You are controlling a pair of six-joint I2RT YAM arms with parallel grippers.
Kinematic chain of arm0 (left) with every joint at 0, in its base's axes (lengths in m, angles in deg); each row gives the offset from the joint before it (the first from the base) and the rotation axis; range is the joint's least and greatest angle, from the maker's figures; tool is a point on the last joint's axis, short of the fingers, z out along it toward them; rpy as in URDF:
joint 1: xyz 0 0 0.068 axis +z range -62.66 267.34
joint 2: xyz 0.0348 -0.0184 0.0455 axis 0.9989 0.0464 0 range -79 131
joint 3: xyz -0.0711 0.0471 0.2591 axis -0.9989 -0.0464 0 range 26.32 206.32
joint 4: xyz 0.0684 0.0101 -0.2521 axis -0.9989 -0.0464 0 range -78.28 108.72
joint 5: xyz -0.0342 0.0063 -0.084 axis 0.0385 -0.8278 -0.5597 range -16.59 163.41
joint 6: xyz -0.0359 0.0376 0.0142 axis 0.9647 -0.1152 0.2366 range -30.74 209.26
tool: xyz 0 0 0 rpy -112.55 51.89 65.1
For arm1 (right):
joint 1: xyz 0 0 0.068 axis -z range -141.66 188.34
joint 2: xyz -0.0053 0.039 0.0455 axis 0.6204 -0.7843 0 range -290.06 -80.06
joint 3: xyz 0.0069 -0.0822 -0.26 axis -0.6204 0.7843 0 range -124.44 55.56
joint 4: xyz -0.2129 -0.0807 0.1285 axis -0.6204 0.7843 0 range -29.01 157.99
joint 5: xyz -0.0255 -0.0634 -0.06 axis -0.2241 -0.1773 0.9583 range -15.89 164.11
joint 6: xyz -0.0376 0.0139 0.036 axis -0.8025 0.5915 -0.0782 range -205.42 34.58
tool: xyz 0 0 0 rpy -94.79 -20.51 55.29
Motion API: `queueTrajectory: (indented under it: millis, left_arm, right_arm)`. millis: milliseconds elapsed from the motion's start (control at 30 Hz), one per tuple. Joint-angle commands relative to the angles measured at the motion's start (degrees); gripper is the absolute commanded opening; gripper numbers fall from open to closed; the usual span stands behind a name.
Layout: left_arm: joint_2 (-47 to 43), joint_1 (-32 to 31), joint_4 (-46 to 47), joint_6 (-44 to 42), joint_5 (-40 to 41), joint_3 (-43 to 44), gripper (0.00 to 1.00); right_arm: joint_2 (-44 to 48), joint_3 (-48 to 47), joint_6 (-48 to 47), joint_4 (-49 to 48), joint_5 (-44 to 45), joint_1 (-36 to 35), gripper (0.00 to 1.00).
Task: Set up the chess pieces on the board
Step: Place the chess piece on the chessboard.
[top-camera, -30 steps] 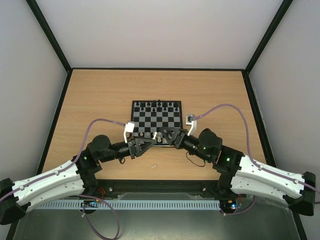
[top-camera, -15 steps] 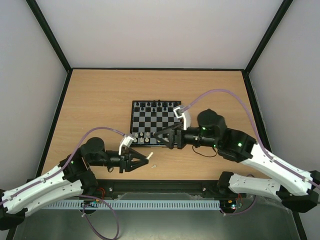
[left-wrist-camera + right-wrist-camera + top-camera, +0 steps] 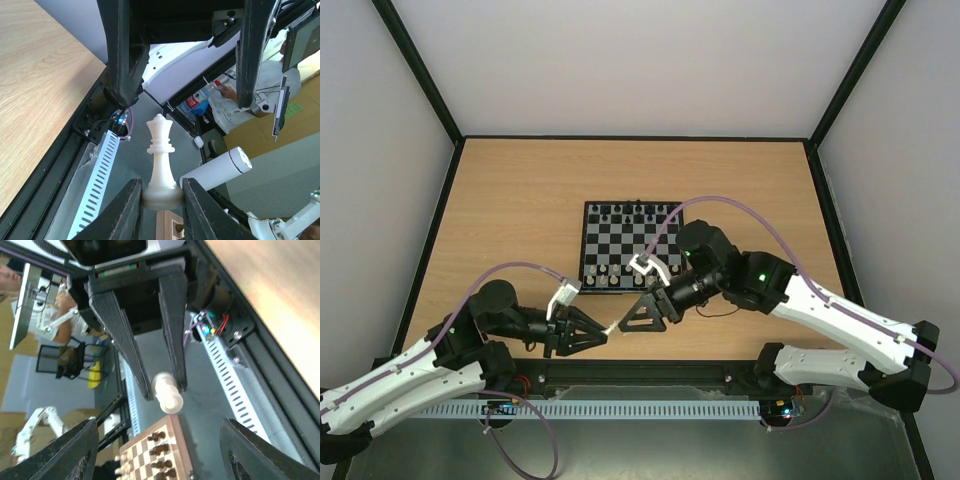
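Pale wood table (image 3: 500,220), seen from above, is carrying both arms at its near edge.

(a) The left gripper (image 3: 605,332) is hovering off the table near that front edge, just in front of the board's near side. In the left wrist view its 2 fingers (image 3: 125,212) are clamping the round base of 1 tall cream piece (image 3: 161,160). The piece's crowned top is pointing away from the wrist, toward the other gripper.

(b) The board (image 3: 655,238), black and pale checkered, is lying flat at the middle of the table, just beyond both grippers. Cream pieces (image 3: 607,270) are standing on its near rows, mostly toward the left, too small to count. Black pieces (image 3: 636,212) are lining its far edge.

(c) The right gripper (image 3: 635,322) is facing the left one, tip to tip, just right of the held piece. In the right wrist view its 2 fingers (image 3: 70,450) are spreading wide apart at the lower corners of the frame. The cream piece is sitting ahead of them, between the left gripper's dark fingers. No contact between the right fingers and the piece is showing in any view.
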Motion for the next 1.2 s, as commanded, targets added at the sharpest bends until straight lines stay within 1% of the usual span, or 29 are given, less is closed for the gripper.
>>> queueTrajectory:
  millis: [0, 67, 200, 433, 700, 767, 1100, 1167]
  left_arm:
    - [-1.10, -0.27, -1.58, -0.27, -2.19, 0.62, 0.25]
    - [-1.62, -0.25, -1.53, -0.12, -2.22, 0.28, 0.25]
    - [-2.39, -0.27, -0.84, 0.56, -2.62, -0.43, 0.25]
    - [-2.18, -0.44, 0.27, 1.06, -3.10, -1.71, 0.25]
    - [-1.89, -0.51, 0.50, 0.90, -2.46, -2.03, 0.25]
    - [-1.89, -0.53, 0.59, 0.96, -2.44, -2.29, 0.25]
    - [-2.10, -0.56, 0.16, 1.05, -1.81, -2.36, 0.25]
    - [-1.94, -0.55, 0.19, 1.06, -1.78, -2.35, 0.25]
  right_arm:
    - [-1.91, 1.50, -0.43, -1.01, -10.61, 0.22, 0.66]
    - [-3.08, 1.74, -0.76, -1.04, -11.74, 0.21, 0.63]
    - [-4.81, 1.94, -0.82, -1.88, -12.70, 0.20, 0.62]
    - [-7.10, 1.46, -0.39, -4.04, -14.41, 0.20, 0.56]
    - [-8.66, 1.09, -0.47, -4.95, -15.72, 0.20, 0.45]
    - [-9.20, 0.81, -0.54, -5.04, -16.05, 0.25, 0.40]
    - [-10.97, 0.05, -1.77, -4.88, -16.78, 0.24, 0.30]
    - [-11.10, 0.13, -1.95, -4.83, -16.68, 0.27, 0.29]
